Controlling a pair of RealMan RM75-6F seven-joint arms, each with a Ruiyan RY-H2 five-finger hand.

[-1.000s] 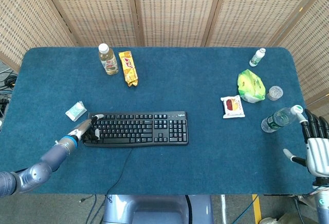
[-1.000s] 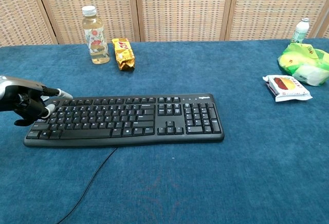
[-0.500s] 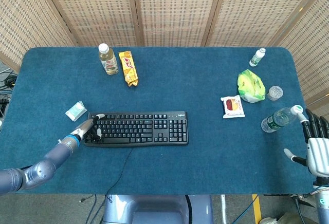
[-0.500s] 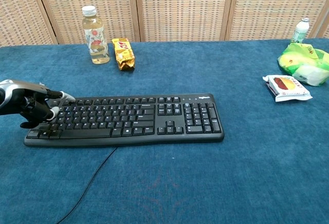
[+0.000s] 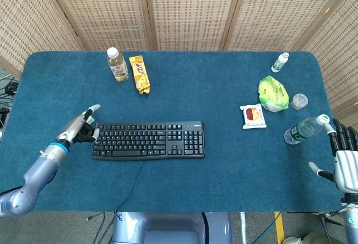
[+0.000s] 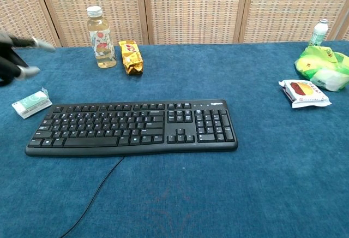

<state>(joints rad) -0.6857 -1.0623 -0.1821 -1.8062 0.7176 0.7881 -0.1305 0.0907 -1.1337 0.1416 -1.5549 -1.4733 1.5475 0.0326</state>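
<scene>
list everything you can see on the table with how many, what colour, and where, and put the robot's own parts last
keyboard: 1, black, front centre-left, cable trailing off the front edge
tea bottle: 1, yellowish, white cap, back left
snack bar: 1, yellow, beside the tea bottle
small packet: 1, pale green and white, left of keyboard
green bag: 1, right
red-and-white packet: 1, right
small bottle: 1, white, back right
clear bottle: 1, upright, right edge
clear cup: 1, right
table: 1, blue cloth
left hand: raised left of keyboard, holding nothing
right hand: open, right edge
</scene>
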